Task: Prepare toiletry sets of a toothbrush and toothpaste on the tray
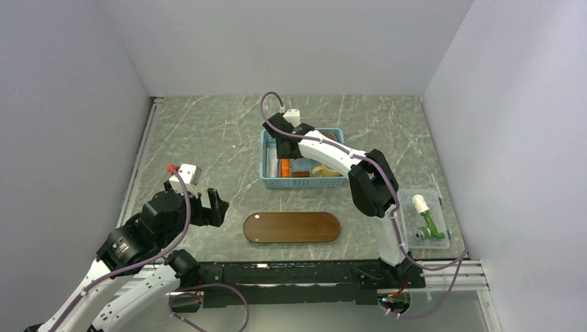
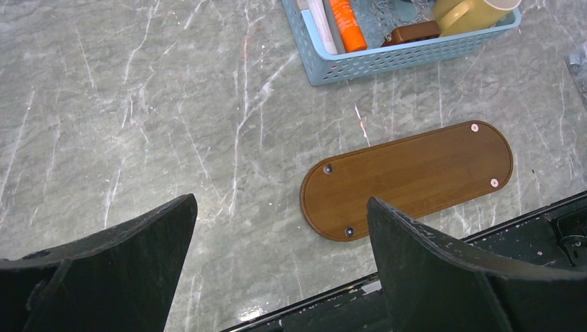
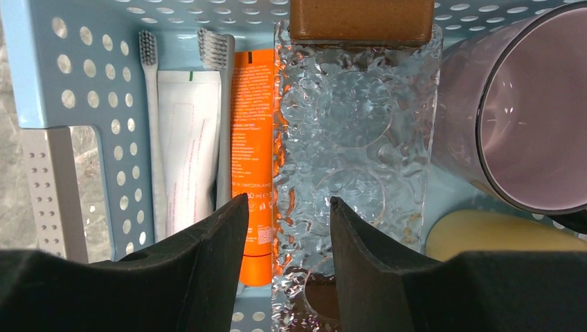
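Toothbrush (image 3: 154, 138) lies in blue basket (image 3: 41, 69) beside toothpaste (image 3: 188, 152); tray (image 1: 291, 227) sits nearer the arms. Right gripper (image 3: 287, 204), arm stretched fwd, points down into basket, fingers part-open, empty. Left gripper (image 2: 280, 202) hovers left of tray, wide open.

Smooth dark wooden tray (image 2: 415, 173), perforated blue plastic basket (image 2: 387, 61), glossy marbled tabletop (image 2: 138, 104)

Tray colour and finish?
The tray is dark brown with visible wood grain; the left wrist view shows it best.
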`<state>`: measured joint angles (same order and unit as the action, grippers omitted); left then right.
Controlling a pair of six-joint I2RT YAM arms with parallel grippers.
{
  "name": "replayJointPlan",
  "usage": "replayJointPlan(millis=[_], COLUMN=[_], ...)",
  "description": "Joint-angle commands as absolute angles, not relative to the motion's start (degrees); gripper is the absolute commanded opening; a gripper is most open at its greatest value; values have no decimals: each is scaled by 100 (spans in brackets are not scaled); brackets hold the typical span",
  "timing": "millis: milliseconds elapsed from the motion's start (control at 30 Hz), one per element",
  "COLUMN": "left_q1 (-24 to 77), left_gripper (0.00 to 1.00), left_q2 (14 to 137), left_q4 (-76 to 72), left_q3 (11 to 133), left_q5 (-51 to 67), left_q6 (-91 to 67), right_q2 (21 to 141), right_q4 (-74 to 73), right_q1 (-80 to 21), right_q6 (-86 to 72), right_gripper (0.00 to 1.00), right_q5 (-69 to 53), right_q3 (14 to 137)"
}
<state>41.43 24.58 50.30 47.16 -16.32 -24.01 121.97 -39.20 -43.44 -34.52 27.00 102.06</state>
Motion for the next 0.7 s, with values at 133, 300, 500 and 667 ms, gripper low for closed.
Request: replayJointPlan(millis=[133, 300, 500, 667], left_q1=[4155, 4150, 4155, 4156], left_gripper=[99, 99, 99, 99], left_q2=[2432, 2447, 2437, 2446], left_q4=[4772, 4766, 4770, 4770], left_q3=[4693, 4698, 4699, 4693], left_q5=[-1533, -1535, -1538, -1546], left_q6=[-2294, -2294, -2294, -2294], right_q2=[12410, 12472, 12499, 12479], right_q4=[-3927, -3883, -3877, -3855], right_q1=[-4352, -4337, -4292, -4278], right_q6=[-3507, -3499, -3477, -3427], right_gripper=[48, 44, 34, 18], right_q5=[2824, 2795, 2769, 2761], right_q3=[10485, 10483, 10474, 10481])
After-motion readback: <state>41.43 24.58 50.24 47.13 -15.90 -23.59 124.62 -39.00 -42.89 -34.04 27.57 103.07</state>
